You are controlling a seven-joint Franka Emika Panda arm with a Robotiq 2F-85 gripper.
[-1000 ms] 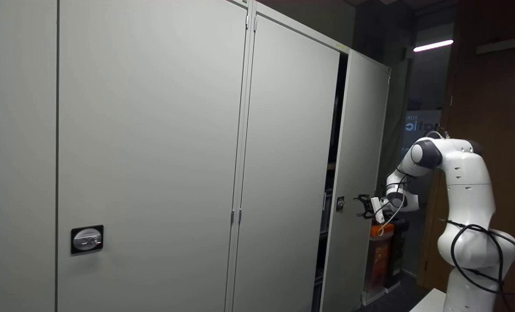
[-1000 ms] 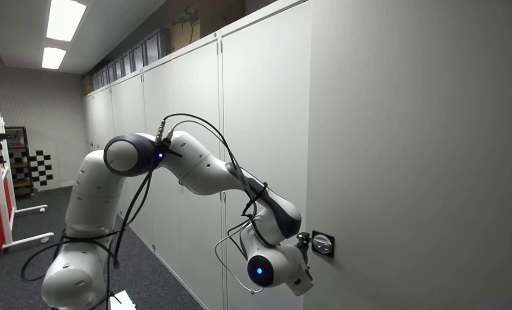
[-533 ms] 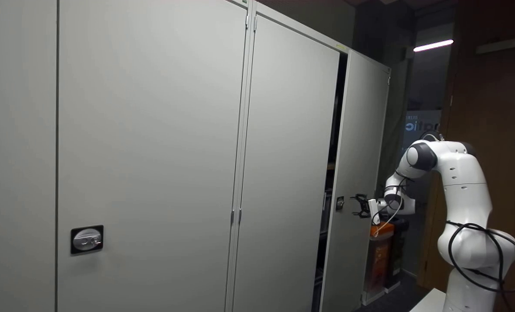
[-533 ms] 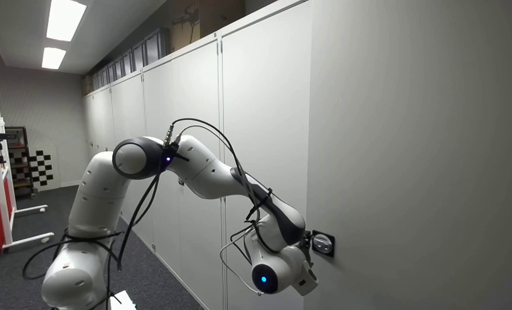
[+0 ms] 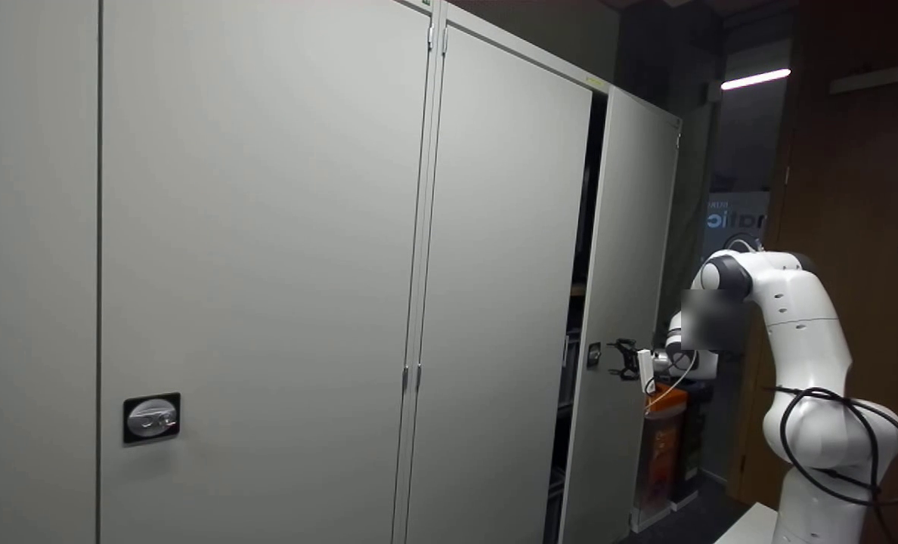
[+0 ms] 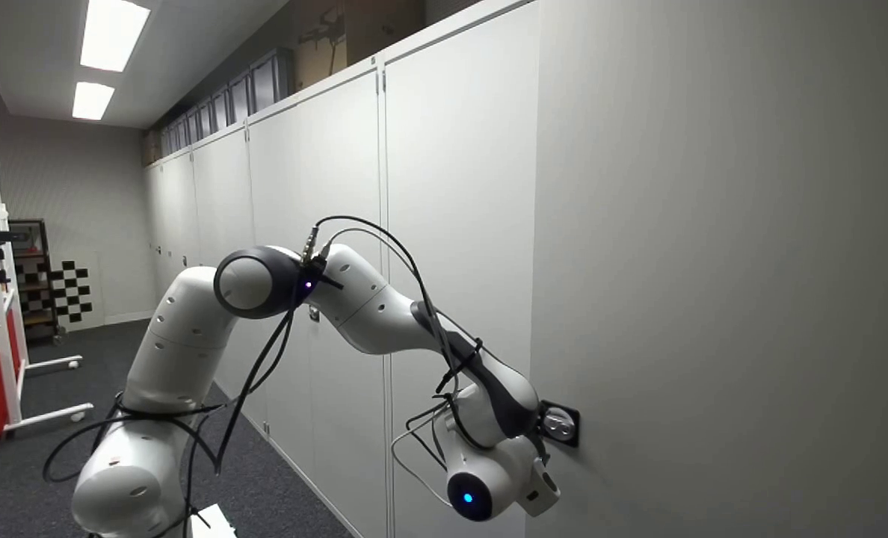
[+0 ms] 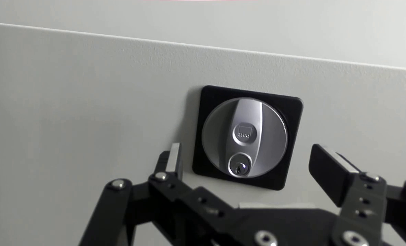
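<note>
In the wrist view my gripper [image 7: 245, 146] stands open, one finger to each side of a round silver turn-handle [image 7: 245, 111] with a key cylinder low on it. The handle sits in a black square plate [image 7: 203, 157] on a pale grey cabinet door [image 7: 86, 102]. Nothing is between the fingers in an exterior view, where the gripper [image 5: 610, 358] points at the handle [image 5: 594, 355] with a small gap left. That door [image 5: 634, 211] is ajar, a dark slit along its free edge. In an exterior view the wrist covers most of the gripper beside the handle [image 6: 560, 423].
Beside the ajar door is a closed cabinet door [image 5: 502, 227], and farther along another latch [image 5: 152, 418]. An orange-topped bin [image 5: 668, 397] stands beneath the wrist. Loose cables [image 6: 407, 478] hang from the arm. A wheeled white frame [image 6: 10, 321] stands at the far left.
The arm has reached forward and its elbow has dropped slightly, bringing the gripper closer to the handle. The gripper has stayed open, and the door has not visibly moved.
</note>
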